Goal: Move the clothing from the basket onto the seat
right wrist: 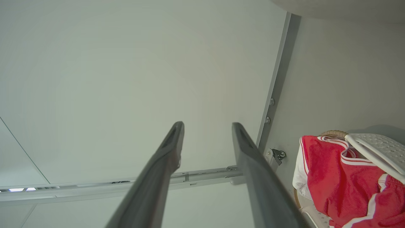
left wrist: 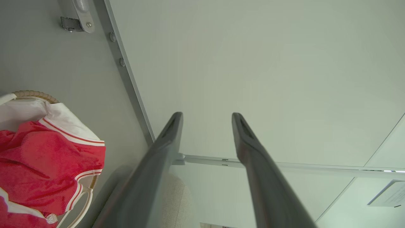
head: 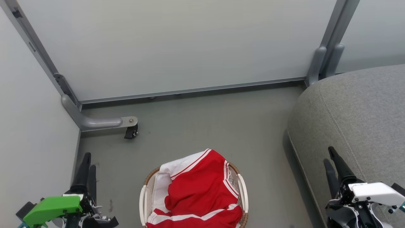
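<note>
Clothing (head: pixel 199 190) is heaped in the basket (head: pixel 244 196) on the floor (head: pixel 205 120) at near centre, the seat (head: pixel 357 114) to its right — left gripper (head: pixel 89 161) and right gripper (head: pixel 328 155) are held flanking it, jaws parted and empty, likely readied for a first reach.

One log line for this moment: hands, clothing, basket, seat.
left hand: open, holding nothing | right hand: open, holding nothing | clothing: in basket | seat: right of basket | stage: pickup not started

The left claw (head: pixel 89 161) and right claw (head: pixel 328 155) sit low, jaws parted.
</note>
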